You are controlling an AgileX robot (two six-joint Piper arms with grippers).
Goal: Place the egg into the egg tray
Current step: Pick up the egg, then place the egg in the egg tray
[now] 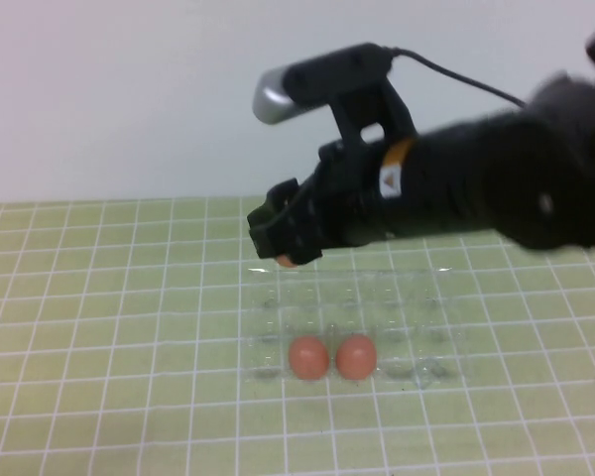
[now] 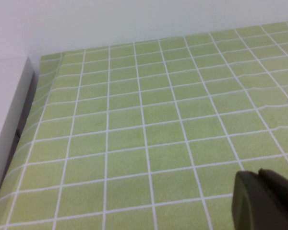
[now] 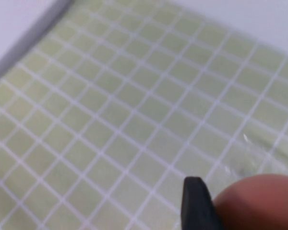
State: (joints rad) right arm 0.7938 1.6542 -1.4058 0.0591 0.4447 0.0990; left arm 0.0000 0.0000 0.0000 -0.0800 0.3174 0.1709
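A green gridded mat [image 1: 99,327] covers the table under a pale wall. The right gripper [image 1: 286,238] hangs over the far left edge of the tray [image 1: 416,297], clamped on an egg [image 3: 259,201] mostly hidden by its fingers. Two eggs [image 1: 308,357] sit in the near row. The left gripper [image 2: 259,201] is cut off at the frame edge; it is closed.

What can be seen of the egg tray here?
The egg tray is thin, clear, glossy plastic with rows of moulded cups, lying flat on the green checked mat. Two reddish-brown eggs sit side by side in its near row. The right gripper hangs over its far left corner; the left gripper is elsewhere.
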